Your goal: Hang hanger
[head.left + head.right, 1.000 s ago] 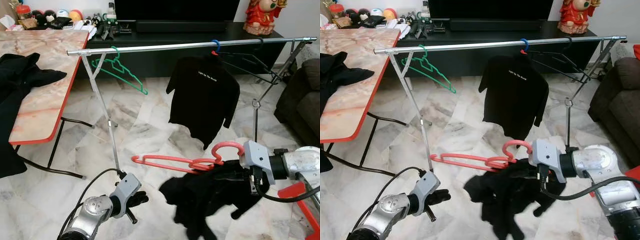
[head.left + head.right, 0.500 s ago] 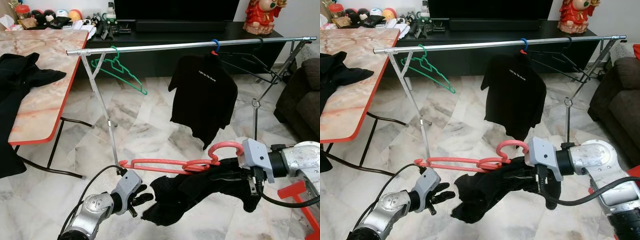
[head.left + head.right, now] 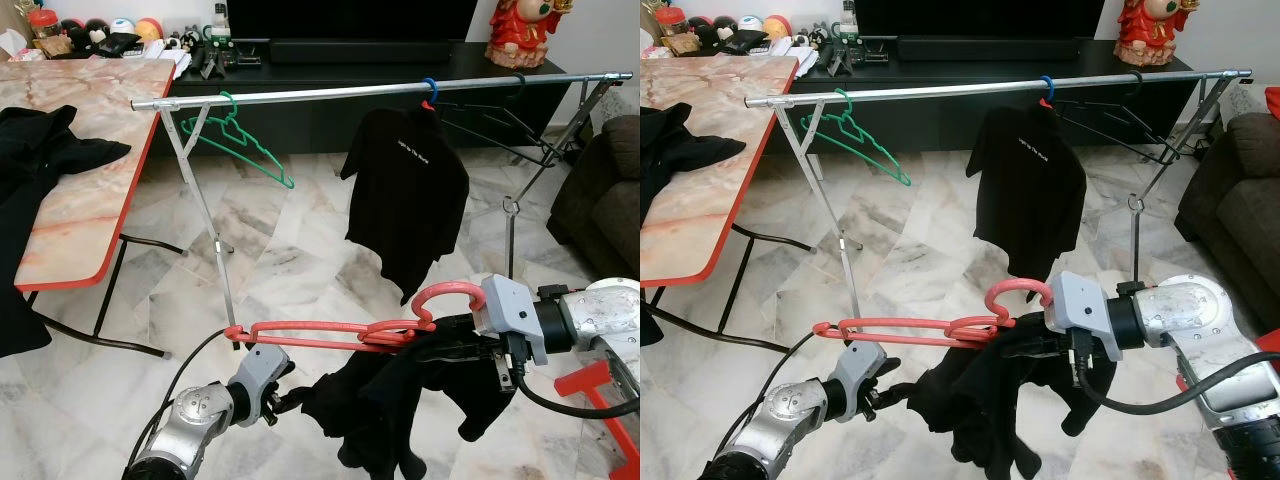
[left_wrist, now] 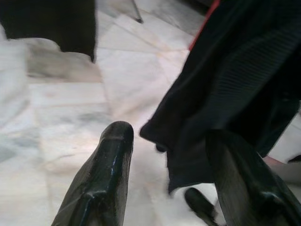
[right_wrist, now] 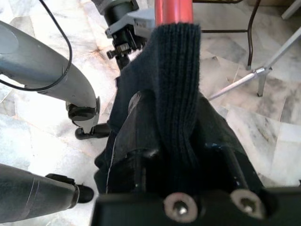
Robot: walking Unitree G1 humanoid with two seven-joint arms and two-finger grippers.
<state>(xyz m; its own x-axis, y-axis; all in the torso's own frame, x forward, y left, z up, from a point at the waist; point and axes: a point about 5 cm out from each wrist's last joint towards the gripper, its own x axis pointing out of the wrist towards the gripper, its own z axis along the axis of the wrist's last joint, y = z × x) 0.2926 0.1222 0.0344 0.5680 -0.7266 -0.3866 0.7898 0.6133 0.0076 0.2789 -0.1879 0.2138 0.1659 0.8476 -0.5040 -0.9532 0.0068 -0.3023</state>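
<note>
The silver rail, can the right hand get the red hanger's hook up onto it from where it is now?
Probably yes. The rail has a bare stretch between the green hanger and the hung black shirt, above the red hanger held by the right hand.

Smooth glossy red plastic hanger; matt black ribbed knit garment; shiny metal rail; polished veined marble floor; glossy marble-look tabletop; glossy black fingers.

A clothes rail spans from ten to two o'clock before the TV cabinet, a bare hanger hung near its left end, a shirt right of middle, with a table at nine o'clock and a sofa at three.
</note>
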